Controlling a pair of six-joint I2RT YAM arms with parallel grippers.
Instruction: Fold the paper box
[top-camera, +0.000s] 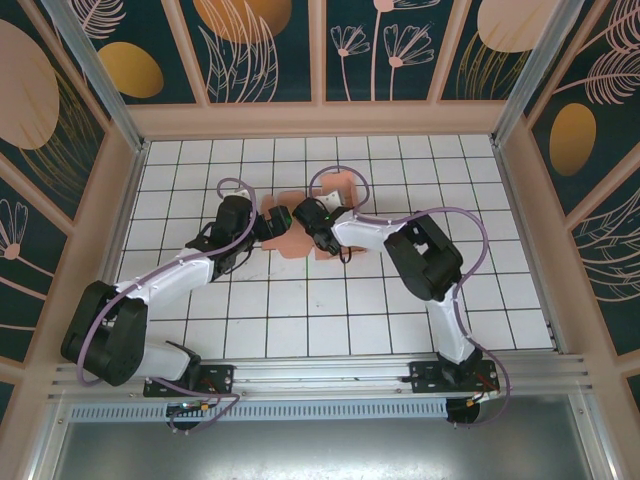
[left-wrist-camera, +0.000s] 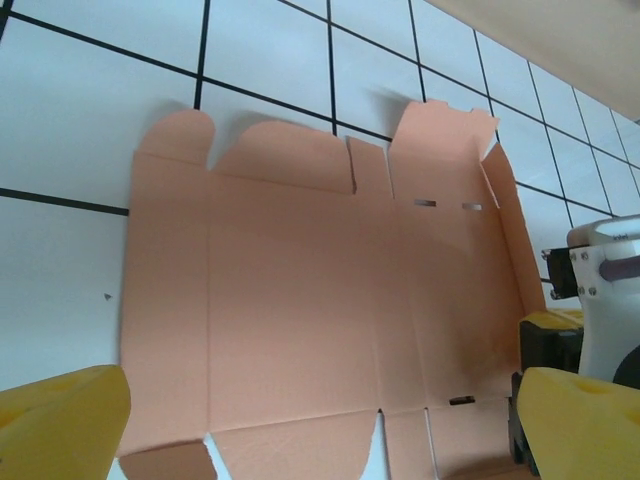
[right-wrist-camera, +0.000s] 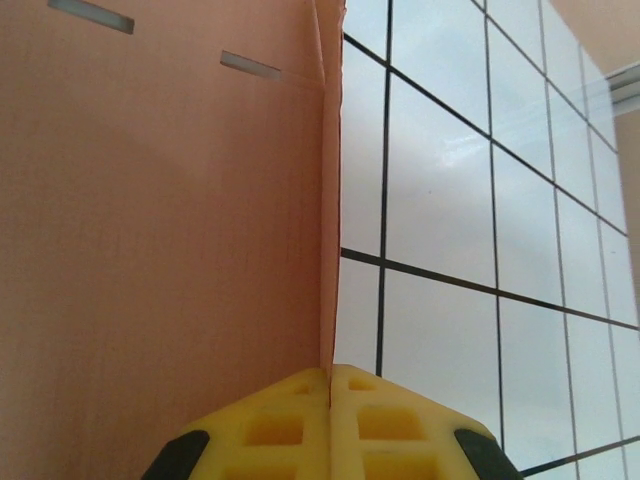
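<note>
The paper box (left-wrist-camera: 300, 300) is a flat blank lying on the tiled table (left-wrist-camera: 80, 110), between the two arms and near the table's middle. The right gripper (right-wrist-camera: 330, 388) is clenched on the free edge of the long side flap (left-wrist-camera: 508, 240), which stands raised along the blank's right edge. The card edge runs straight out from between the yellow pads (right-wrist-camera: 390, 420). The left gripper (left-wrist-camera: 320, 432) is released, jaws wide, over the near part of the main panel. It does not touch the card.

The step in hand appears to be raising this side wall along its crease. To do it well, the right gripper should pivot the flap about the crease line rather than pull upward, since a straight pull is likely to lift or slide the light card. The left gripper is best lowered onto the main panel just beside the crease to pin the blank. The two slots (left-wrist-camera: 445, 205) should be kept uncovered for later tabs.
</note>
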